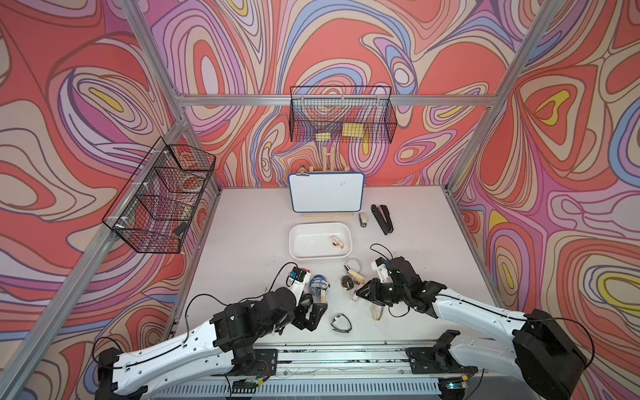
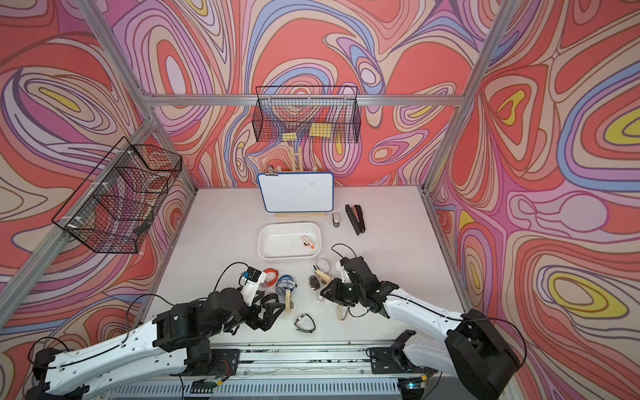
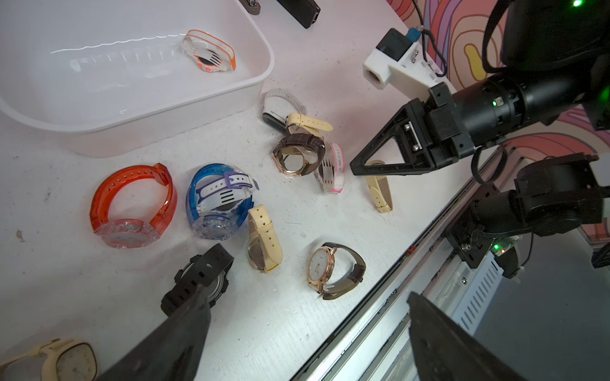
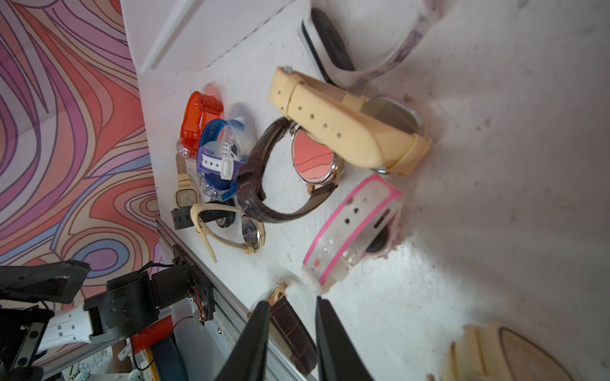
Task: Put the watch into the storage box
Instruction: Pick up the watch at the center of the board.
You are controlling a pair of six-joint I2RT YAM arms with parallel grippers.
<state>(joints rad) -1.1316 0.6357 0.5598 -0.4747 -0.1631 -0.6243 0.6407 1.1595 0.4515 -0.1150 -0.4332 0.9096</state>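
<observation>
In both top views the left gripper (image 1: 320, 317) is held well above the table (image 1: 249, 242) with its jaws spread wide and nothing between them. A brown-strap watch (image 1: 341, 322) lies just ahead of the jaws. The right gripper (image 1: 361, 294) has its jaws tipped down close to a pink-edged watch (image 1: 356, 298); from here I cannot tell their gap. The storage box (image 1: 304, 242) stands well beyond both pairs of jaws, with an orange-and-white watch (image 1: 336, 242) lying inside it. In the left wrist view the left jaws are far apart and empty. A black watch (image 3: 198, 280) lies beyond the tip of one jaw, clear of it, and the brown-strap watch rests ahead, between the two. In the right wrist view the right jaws are only narrowly apart, clamped on nothing. The pink-edged watch (image 4: 350, 231) lies on the table just past their tips, apart from them, and a cream-strap watch (image 4: 346, 132) lies farther beyond.
</observation>
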